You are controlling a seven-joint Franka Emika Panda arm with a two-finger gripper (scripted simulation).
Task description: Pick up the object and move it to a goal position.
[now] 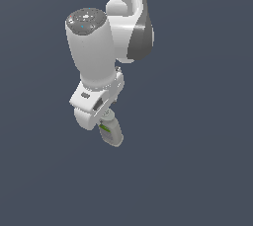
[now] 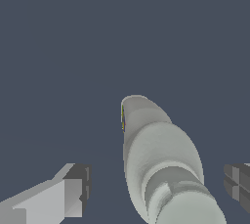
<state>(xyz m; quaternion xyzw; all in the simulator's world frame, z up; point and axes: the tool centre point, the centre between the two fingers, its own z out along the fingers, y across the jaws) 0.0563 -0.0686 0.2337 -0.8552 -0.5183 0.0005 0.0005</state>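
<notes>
Under the wrist: I see the bottle (image 1: 111, 132), pale grey-white, sticking out below the gripper (image 1: 101, 118) in the exterior view.
Bottle pose: tilted, its free end pointing down and toward the exterior view's right; a green label (image 1: 104, 128) shows on its upper side.
Bottle in wrist view: I see the bottle (image 2: 158, 162) running lengthwise between the two fingers, rounded cap end nearest the camera, flattened body beyond it.
Fingers: I see one finger (image 2: 73, 191) on one side and the other at the frame edge on the opposite side; both stand apart from the bottle with dark gaps between.
Gripper state: spread wider than the bottle; I cannot tell whether anything is touching it.
Arm: the white Panda arm (image 1: 94, 47) comes down from the top of the exterior view.
Surroundings: plain dark blue-grey background (image 1: 207, 170) everywhere I look.
</notes>
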